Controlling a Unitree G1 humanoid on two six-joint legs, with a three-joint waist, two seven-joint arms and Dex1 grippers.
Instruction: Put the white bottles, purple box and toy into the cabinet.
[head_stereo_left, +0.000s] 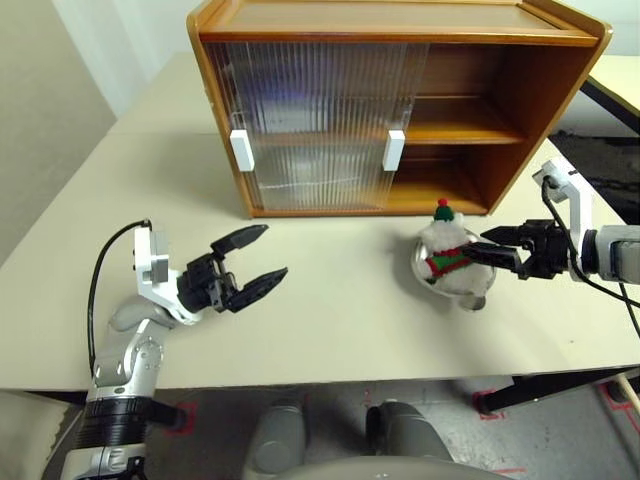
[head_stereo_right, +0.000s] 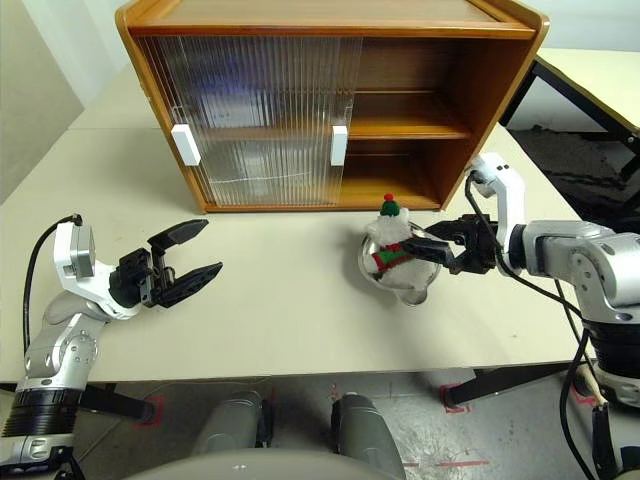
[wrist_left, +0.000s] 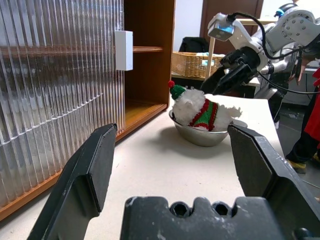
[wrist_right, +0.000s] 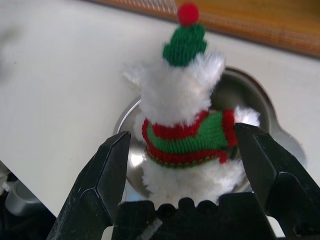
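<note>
writing: none readable.
toy (head_stereo_left: 447, 247): one, sitting in the metal bowl (head_stereo_left: 478, 287) near the counter's (head_stereo_left: 340, 310) right edge, in front of the cabinet's (head_stereo_left: 520, 100) open side.
right gripper (head_stereo_left: 492, 251): fingers spread, toy lying between them, contact unclear.
left gripper (head_stereo_left: 258, 258): hovering spread wide, empty, near the counter's left front edge, well apart from the toy.
</note>
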